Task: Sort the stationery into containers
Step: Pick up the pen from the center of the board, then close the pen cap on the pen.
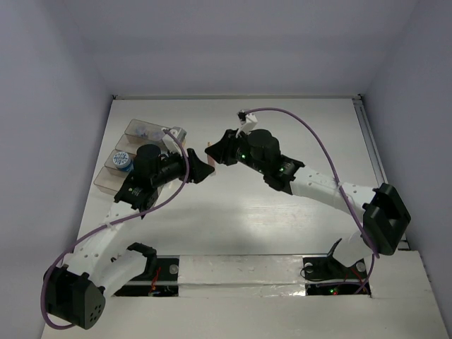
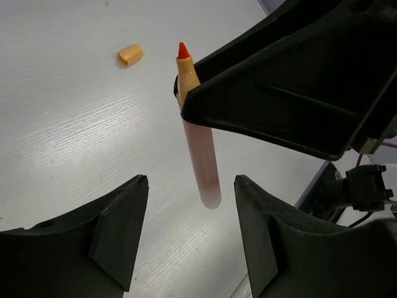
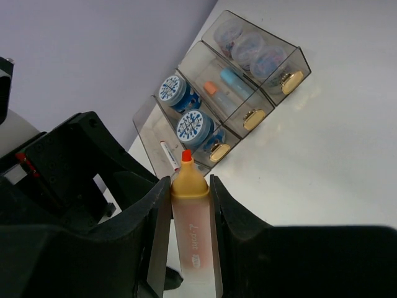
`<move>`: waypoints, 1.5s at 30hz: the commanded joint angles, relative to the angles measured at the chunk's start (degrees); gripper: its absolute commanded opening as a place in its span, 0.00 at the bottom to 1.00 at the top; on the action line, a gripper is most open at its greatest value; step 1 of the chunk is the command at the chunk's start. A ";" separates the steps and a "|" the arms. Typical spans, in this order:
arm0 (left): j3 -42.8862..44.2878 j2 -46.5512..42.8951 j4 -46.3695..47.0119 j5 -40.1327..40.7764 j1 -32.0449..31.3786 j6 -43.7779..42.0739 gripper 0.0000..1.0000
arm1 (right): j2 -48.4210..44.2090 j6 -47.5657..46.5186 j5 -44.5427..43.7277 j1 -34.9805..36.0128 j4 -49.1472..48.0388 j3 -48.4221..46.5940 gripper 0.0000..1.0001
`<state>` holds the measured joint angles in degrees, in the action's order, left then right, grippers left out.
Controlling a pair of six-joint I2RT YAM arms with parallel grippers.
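White table (image 1: 268,212): a smooth pale top between plain walls, with both robot arms bolted at its near edge.
Right arm (image 1: 318,185): white and black, reaching from the near right corner across just past mid-table.
Left arm (image 1: 99,244): white and black, angling up from the near left corner towards the centre, where it meets the right arm tip to tip.
Clear plastic bins (image 1: 107,180): a cluster of see-through rectangular compartments in stepped rows at the table's far left. Each front carries a small gold-coloured knob.
Right gripper (image 3: 188,186): both black fingers are pressed flat against the sides of an uncapped marker, pinching it just below its orange neck.
Left gripper (image 2: 191,186): the black fingers are spread apart, one on each side of the marker's rear end. A gap shows on both sides and nothing is gripped.
Uncapped marker (image 2: 201,161): it has a translucent pinkish barrel, an orange neck and a red tip. It hangs in the air a little left of mid-table between the two grippers, just to the right of the bins.
Blue-topped tubs (image 3: 191,127): two small round tubs with patterned lids sit side by side in one compartment.
Lilac tubs (image 3: 248,46): several round ones fill the farthest compartment.
Blue marker (image 3: 236,84): it lies in the compartment between the two sets of tubs, with an orange piece beside it.
Red-capped pen (image 3: 169,155): thin and white, it lies in the nearest compartment.
Orange cap (image 2: 130,54): small and loose, it lies on the bare table away from the marker.
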<state>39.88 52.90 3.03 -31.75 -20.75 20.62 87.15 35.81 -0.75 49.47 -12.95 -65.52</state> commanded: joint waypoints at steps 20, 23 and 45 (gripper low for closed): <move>1.08 0.18 1.28 0.99 0.27 -0.67 0.00 | -0.23 -2.15 -7.77 4.05 -3.66 -3.39 0.16; 1.17 -0.17 1.54 0.20 0.27 -0.76 0.00 | -1.89 -3.99 -10.40 3.44 -2.26 -2.69 0.51; 1.52 -2.98 0.31 -0.33 0.27 -1.90 0.00 | 9.35 -2.68 -7.77 -17.13 11.19 -0.05 0.55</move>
<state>39.88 51.24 2.22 -31.38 -20.75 19.73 95.04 32.93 -8.82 32.93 -4.99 -61.08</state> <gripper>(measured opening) 0.150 0.518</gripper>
